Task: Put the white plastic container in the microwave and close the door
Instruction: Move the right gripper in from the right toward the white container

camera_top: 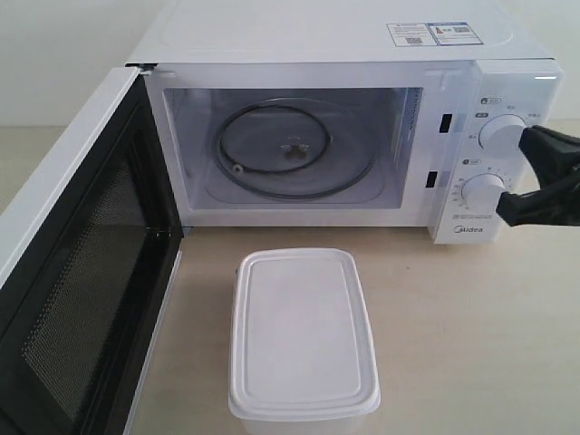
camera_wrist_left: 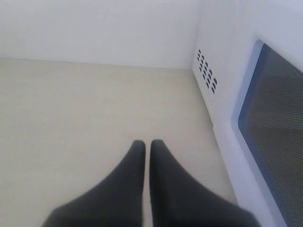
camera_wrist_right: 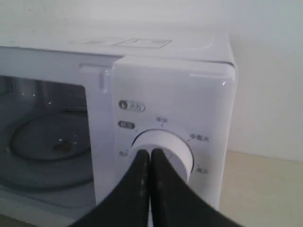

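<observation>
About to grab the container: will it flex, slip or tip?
The container looks like thin plastic, so its walls probably flex when squeezed. Smooth faces and rounded corners may slip. It sits broad and flat on the table, so pushing should slide it, not tip it.

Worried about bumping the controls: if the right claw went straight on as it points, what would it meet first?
Probably the upper dial of the microwave; the right claw points right at it in the wrist view, though the gap between them is unclear.
</observation>
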### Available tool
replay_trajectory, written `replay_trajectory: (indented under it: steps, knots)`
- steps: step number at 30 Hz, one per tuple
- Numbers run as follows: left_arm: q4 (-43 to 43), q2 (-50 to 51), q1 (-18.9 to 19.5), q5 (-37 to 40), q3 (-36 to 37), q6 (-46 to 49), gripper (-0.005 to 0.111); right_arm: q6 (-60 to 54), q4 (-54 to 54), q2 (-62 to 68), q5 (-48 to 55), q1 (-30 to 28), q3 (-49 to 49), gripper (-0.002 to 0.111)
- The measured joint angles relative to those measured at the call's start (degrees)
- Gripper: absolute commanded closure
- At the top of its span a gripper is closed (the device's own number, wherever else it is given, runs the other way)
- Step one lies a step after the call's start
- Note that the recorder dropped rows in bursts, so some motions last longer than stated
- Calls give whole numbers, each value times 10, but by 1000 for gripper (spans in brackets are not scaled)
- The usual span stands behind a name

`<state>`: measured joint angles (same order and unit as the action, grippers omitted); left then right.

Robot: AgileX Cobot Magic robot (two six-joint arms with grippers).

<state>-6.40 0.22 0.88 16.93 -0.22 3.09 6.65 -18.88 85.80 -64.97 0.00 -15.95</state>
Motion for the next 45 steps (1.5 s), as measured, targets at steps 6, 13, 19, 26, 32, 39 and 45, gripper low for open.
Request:
replay_trajectory:
  steps: [6, 13, 19, 26, 32, 39, 45]
  knots:
    - [0, 0, 0, 0, 0, 0, 102, 2, -23, 104, -40, 0, -1, 109]
    - [0, 0, 0, 0, 0, 0, 102, 1, -83, 194, -40, 0, -2, 109]
    - [0, 0, 0, 0, 0, 0, 102, -2, -169, 216, -43, 0, -2, 109]
    - [0, 0, 0, 0, 0, 0, 102, 34, -244, 216, -43, 0, -2, 109]
    - [0, 0, 0, 0, 0, 0, 102, 58, -334, 216, -43, 0, -36, 109]
    - [0, 0, 0, 0, 0, 0, 102, 200, -470, 216, -44, 0, -78, 109]
    - [0, 0, 0, 0, 0, 0, 102, 357, -501, 216, -44, 0, -78, 109]
